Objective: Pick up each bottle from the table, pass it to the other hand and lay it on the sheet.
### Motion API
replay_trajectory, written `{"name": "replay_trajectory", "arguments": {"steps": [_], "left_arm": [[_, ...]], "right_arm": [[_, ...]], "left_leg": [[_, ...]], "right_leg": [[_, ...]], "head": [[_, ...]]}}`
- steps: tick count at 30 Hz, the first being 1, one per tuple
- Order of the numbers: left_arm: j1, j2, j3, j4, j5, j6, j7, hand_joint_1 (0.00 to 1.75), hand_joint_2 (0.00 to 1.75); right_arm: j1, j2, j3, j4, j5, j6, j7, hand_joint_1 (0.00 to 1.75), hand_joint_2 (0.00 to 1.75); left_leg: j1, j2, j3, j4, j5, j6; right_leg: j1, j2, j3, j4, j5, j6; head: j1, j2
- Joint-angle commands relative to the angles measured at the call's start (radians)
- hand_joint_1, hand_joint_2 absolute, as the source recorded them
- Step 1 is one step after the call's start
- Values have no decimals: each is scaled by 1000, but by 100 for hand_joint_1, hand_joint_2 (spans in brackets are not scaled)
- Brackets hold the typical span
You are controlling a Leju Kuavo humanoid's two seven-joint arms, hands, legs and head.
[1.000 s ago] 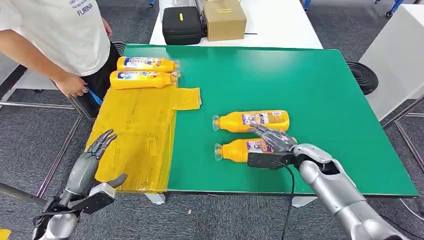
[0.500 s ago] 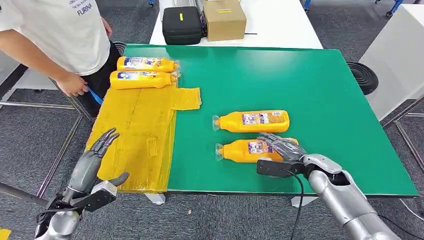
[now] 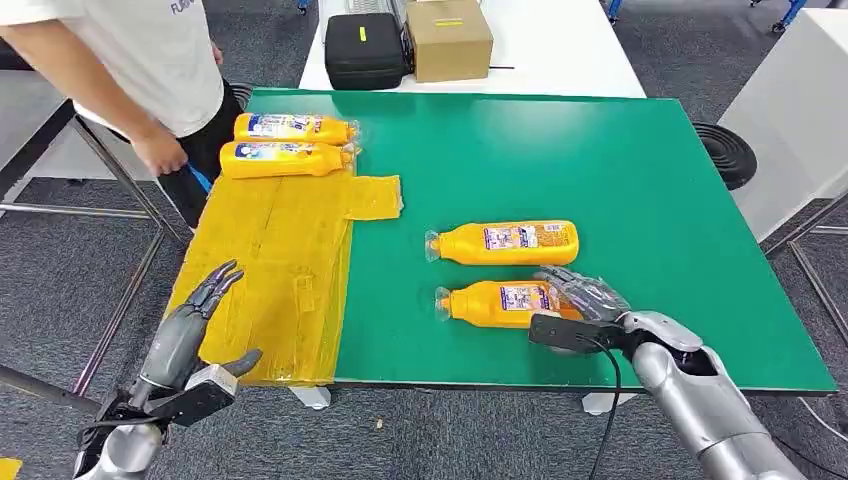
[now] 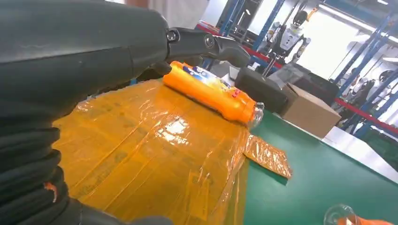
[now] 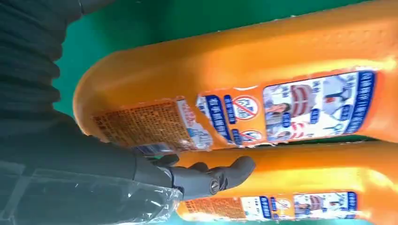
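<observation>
While its fingers drape over the base end of the nearer bottle [image 3: 500, 301], the right hand [image 3: 580, 298] has not visibly closed a grip. Both smooth orange plastic bottles lie lengthwise on the green table [image 3: 640, 180], clear caps pointing left; labels unreadable. The left hand [image 3: 190, 335] hangs spread, empty, beside the glossy yellow sheet [image 3: 270, 270].

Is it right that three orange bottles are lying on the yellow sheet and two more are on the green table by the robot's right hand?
Not quite. The head view shows two bottles at the far end of the yellow sheet, not three. The rest holds: two more bottles lie on the green table by the right hand.
</observation>
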State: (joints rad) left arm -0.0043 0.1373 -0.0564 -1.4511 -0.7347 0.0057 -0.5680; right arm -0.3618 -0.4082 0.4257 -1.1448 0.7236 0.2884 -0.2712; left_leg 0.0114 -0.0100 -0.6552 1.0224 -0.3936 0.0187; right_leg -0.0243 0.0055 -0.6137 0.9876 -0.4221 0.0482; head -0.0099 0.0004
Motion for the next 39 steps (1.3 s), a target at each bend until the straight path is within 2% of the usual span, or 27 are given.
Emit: {"name": "replay_trajectory", "arguments": {"steps": [1,8,10,11,12,13,14,15,16,17,28,32,34,36,39], "left_arm": [[-12,2,-13,58,0,-5,-1,0,175],[-20,7,-13,66,1,-4,-2,0,175],[-27,8,-16,73,2,-5,-3,0,175],[-34,8,-17,78,2,-3,-3,0,175],[-34,8,-17,78,2,-3,-3,0,175],[-34,8,-17,78,2,-3,-3,0,175],[-40,9,-20,83,2,-4,-3,0,175],[-41,9,-21,84,2,-4,-3,0,175],[-43,9,-22,86,2,-5,-3,0,175],[-45,9,-22,88,2,-5,-3,0,175],[-54,13,-33,100,3,-6,-4,0,175],[-43,11,-31,95,5,-5,-4,0,175],[-28,-4,-7,85,38,-5,-6,0,175],[-11,-34,24,68,85,-6,-3,0,175],[-9,-105,76,43,219,-47,24,0,175]], "right_arm": [[-51,17,-17,123,-11,17,-7,0,175],[-103,32,9,196,-2,45,-36,0,175],[-119,29,24,218,-2,64,-47,0,175],[-132,27,35,235,2,69,-51,5,175],[-132,27,35,235,2,69,-51,5,175],[-132,27,35,235,2,69,-51,26,175],[-146,21,54,255,3,84,-64,75,175],[-148,18,57,258,3,87,-66,140,175],[-151,13,66,261,-1,99,-77,161,175],[-152,11,67,261,-3,100,-79,171,175],[-99,9,60,211,-4,75,-72,175,175],[-69,32,24,160,-28,24,-117,175,175],[-39,75,-18,113,-68,-30,-177,175,175],[5,154,-72,67,-103,-84,-221,175,175],[72,315,-171,-23,-156,-176,-246,175,175]], "left_leg": [[0,1,4,-1,-1,0],[0,3,7,-1,-2,-1],[0,1,3,-1,-1,0],[0,2,6,-1,-2,-1],[0,1,3,-1,-1,0],[0,2,6,-1,-2,0],[0,2,4,-1,-1,0],[0,2,6,-1,-2,0],[0,1,4,-1,-1,0],[0,1,7,-1,-2,0],[1,0,5,-1,-1,0],[1,0,6,-1,-1,-1],[1,1,6,-1,-2,-1],[1,3,6,-2,-2,-1],[1,6,7,-2,-3,-1]], "right_leg": [[1,0,4,-1,-1,-2],[1,1,7,-2,-1,-3],[0,1,3,-1,0,-2],[1,1,6,-2,-1,-3],[0,1,3,-1,0,-2],[1,1,6,-1,-1,-3],[0,1,4,-1,0,-2],[1,1,7,-2,-1,-3],[1,0,5,-1,-1,-2],[1,0,7,-2,-2,-3],[1,-1,6,-2,-1,-3],[1,-1,6,-2,-1,-3],[1,0,6,-2,-1,-3],[2,1,6,-2,-1,-3],[2,4,6,-2,-1,-4]], "head": [[0,0],[0,0],[0,0],[0,0],[0,0],[0,0],[0,0],[0,0],[0,0],[0,0],[0,0],[0,0],[0,0],[0,0],[0,0]]}}
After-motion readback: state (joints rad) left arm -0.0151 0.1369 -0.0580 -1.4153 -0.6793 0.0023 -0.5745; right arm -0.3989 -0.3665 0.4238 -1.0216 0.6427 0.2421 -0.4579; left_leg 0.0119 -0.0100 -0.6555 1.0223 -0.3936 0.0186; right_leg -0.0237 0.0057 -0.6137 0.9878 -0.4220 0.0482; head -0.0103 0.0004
